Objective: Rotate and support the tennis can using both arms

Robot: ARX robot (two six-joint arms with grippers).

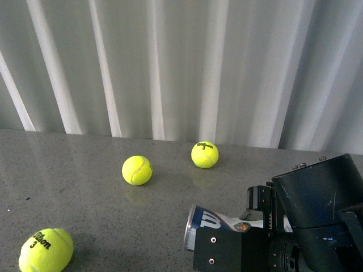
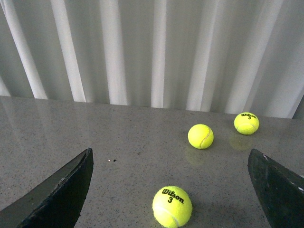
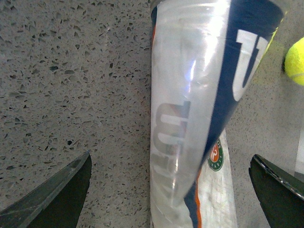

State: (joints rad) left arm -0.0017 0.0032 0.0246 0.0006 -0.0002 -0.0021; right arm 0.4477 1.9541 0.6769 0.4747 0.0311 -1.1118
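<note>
The clear plastic Wilson tennis can (image 1: 218, 220) lies on its side on the grey speckled stone tabletop (image 1: 85, 170), at about 5 o'clock in our front view, its long axis running roughly 9 to 3 o'clock, silver rim (image 1: 189, 228) toward 9. Our right gripper (image 3: 169, 159) straddles the tube, jaws spread wide either side, gripping nothing. Our left gripper (image 2: 169, 156) is as wide and empty, with no can in its sight, so we judge the right arm far nearer

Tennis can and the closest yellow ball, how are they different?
The tennis can is a long tube lying on its side; the closest ball is round. The can is clear with a blue-and-white label; the ball is yellow. Both say Wilson.
</note>
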